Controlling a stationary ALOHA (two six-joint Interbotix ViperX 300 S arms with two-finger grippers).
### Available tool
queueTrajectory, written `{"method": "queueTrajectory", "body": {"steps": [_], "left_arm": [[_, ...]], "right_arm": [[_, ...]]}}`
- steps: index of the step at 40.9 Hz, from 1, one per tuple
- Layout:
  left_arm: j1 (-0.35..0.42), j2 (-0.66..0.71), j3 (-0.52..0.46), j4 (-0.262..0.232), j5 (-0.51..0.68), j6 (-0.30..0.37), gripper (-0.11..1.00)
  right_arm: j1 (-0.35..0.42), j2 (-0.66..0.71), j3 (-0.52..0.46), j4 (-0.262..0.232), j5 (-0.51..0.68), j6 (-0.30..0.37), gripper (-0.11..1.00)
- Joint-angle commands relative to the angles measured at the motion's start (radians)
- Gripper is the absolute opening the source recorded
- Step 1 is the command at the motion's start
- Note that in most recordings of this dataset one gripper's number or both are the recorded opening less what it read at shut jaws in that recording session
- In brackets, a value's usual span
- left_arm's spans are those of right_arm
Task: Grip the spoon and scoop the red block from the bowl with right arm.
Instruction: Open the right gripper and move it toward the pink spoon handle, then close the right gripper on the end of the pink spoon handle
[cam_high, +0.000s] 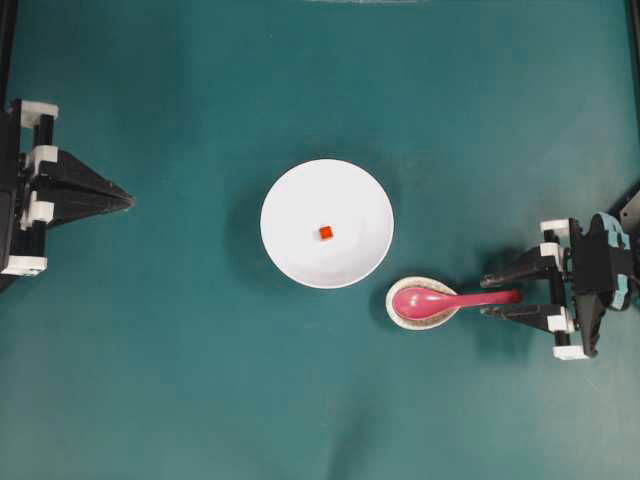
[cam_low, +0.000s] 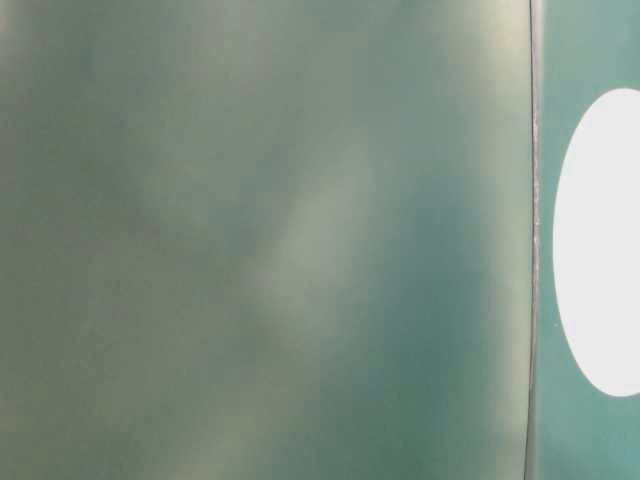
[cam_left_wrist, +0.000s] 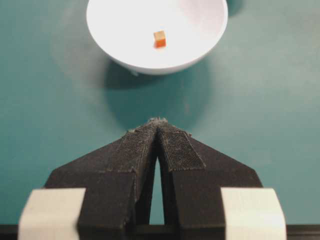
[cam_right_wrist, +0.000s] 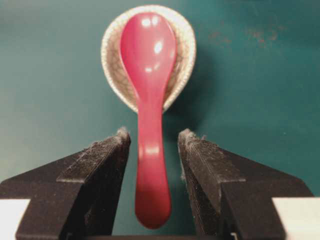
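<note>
The pink-red spoon lies with its scoop in a small speckled spoon rest, handle pointing right. My right gripper is open, its two fingers on either side of the handle's end with gaps on both sides. The tiny red block sits in the middle of the white bowl, also seen as block in bowl. My left gripper is shut and empty at the far left, tips pointing at the bowl.
Everything stands on a dark teal table surface. The table-level view is blurred; only a white oval of the bowl shows at its right edge. The spoon rest lies just right of and below the bowl.
</note>
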Motion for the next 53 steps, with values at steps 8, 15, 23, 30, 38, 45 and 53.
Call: {"method": "queueTrajectory", "body": {"steps": [8, 15, 23, 30, 38, 45, 53], "left_arm": [[0.003, 0.003, -0.021, 0.003, -0.002, 0.0, -0.01], [0.003, 0.002, -0.021, 0.003, 0.002, 0.0, -0.01], [0.003, 0.003, -0.02, 0.002, 0.002, 0.0, -0.01], [0.003, 0.003, -0.021, 0.003, 0.003, 0.0, -0.01], [0.002, 0.003, -0.02, 0.003, 0.005, 0.0, -0.01], [0.002, 0.003, -0.021, 0.002, 0.005, 0.0, -0.01], [0.003, 0.003, -0.02, 0.003, 0.005, 0.0, -0.01]], "right_arm": [[0.028, 0.003, 0.023, 0.002, -0.074, 0.002, 0.51], [0.038, 0.003, 0.028, 0.002, -0.077, 0.002, 0.51], [0.04, 0.009, 0.028, 0.002, -0.078, 0.002, 0.51], [0.04, 0.021, 0.025, 0.0, -0.078, 0.002, 0.51], [0.04, 0.028, 0.025, 0.002, -0.078, 0.002, 0.5], [0.04, 0.028, 0.026, 0.0, -0.08, -0.002, 0.49], [0.04, 0.028, 0.028, 0.0, -0.095, -0.002, 0.42]]}}
